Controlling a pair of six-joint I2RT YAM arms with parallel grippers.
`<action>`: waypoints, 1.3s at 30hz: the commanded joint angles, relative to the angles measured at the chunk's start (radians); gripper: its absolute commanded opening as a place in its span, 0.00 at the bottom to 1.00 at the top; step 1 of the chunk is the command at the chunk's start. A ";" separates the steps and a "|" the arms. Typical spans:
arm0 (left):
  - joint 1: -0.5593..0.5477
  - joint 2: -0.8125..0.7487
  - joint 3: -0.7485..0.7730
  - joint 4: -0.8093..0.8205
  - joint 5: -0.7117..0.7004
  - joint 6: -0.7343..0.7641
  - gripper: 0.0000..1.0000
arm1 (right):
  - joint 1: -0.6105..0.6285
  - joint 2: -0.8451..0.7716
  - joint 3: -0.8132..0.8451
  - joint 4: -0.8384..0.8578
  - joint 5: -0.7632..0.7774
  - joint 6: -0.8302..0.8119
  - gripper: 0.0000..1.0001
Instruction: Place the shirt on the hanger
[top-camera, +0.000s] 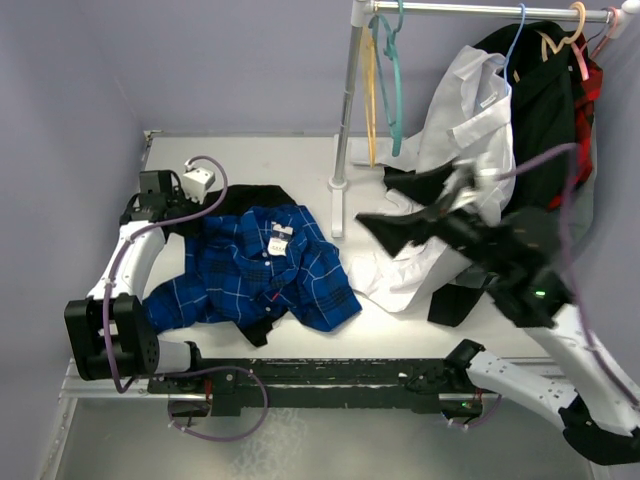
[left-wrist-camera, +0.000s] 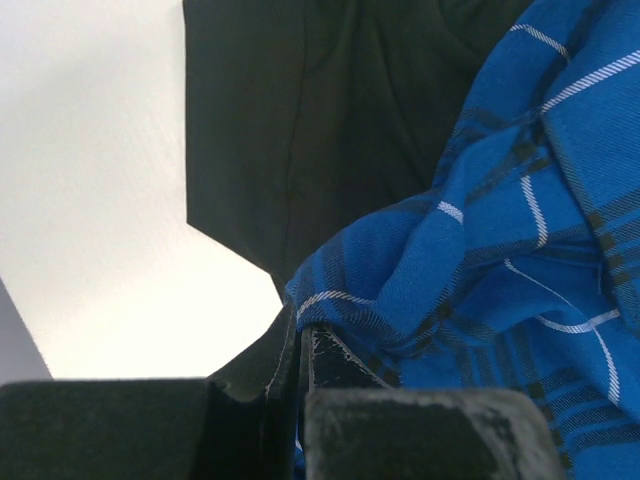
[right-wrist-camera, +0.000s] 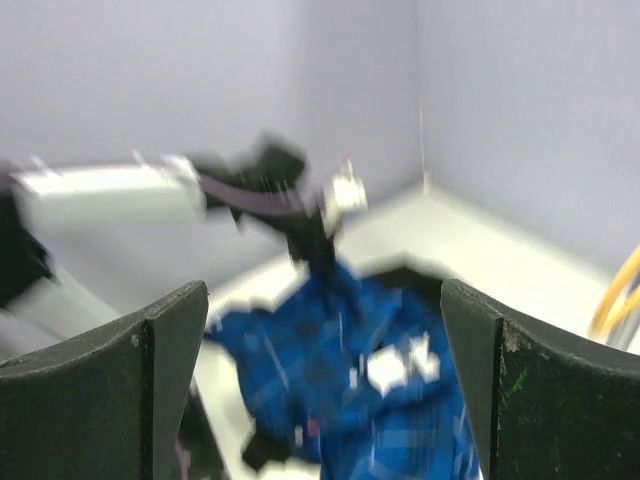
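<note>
The blue plaid shirt (top-camera: 262, 268) lies crumpled on the white table, its white neck label up. My left gripper (top-camera: 190, 226) is at the shirt's upper left edge. In the left wrist view it (left-wrist-camera: 300, 338) is shut on a fold of the shirt (left-wrist-camera: 500, 230). The teal hanger (top-camera: 393, 80) hangs by its hook on the rail at the back. My right gripper (top-camera: 388, 205) is in the air right of the shirt, blurred. In the right wrist view it (right-wrist-camera: 322, 300) is open and empty, with the shirt (right-wrist-camera: 340, 400) far beyond it.
A black garment (top-camera: 250, 200) lies under the shirt, also in the left wrist view (left-wrist-camera: 320, 120). A white shirt (top-camera: 465, 120) and a black garment (top-camera: 545, 100) hang from the rail (top-camera: 480, 9). A yellow hanger (top-camera: 372, 100) hangs by the rack pole (top-camera: 346, 100).
</note>
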 joint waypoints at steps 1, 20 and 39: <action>-0.008 0.001 0.043 -0.009 0.039 -0.032 0.00 | -0.001 0.069 0.411 -0.172 0.033 -0.097 1.00; -0.008 -0.014 0.018 -0.010 0.040 -0.053 0.99 | -0.145 0.819 1.240 -0.460 0.678 -0.213 0.91; -0.008 -0.009 0.000 -0.003 0.061 -0.048 1.00 | -0.282 0.800 0.981 -0.335 0.602 -0.112 0.75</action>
